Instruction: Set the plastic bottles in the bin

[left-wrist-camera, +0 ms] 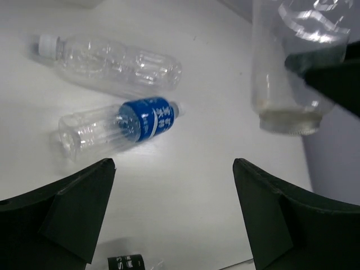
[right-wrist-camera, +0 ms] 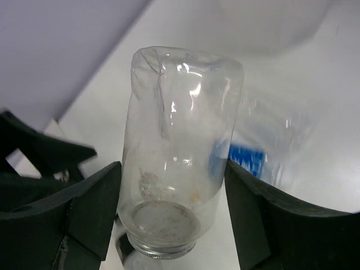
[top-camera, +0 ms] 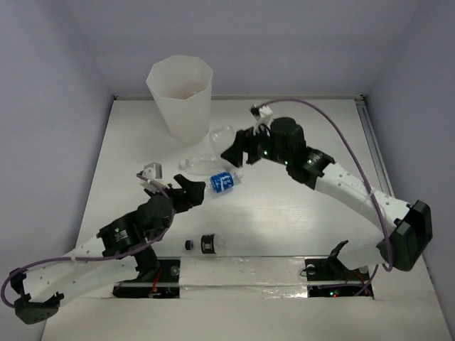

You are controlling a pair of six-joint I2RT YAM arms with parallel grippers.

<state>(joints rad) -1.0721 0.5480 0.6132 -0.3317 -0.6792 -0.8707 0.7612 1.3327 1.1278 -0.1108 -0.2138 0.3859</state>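
The translucent white faceted bin stands at the back, a little left of centre. My right gripper is shut on a clear uncapped bottle, held above the table just right of the bin; this bottle also shows in the left wrist view. My left gripper is open and empty, its jaws wide, just near of a blue-labelled bottle lying on the table. A clear white-capped bottle lies beyond it. A black-labelled, black-capped bottle lies near the arm bases.
White walls close the table at the back and both sides. A small grey-white bracket is mounted on my left arm's wrist. The two grippers are close together at the table's middle.
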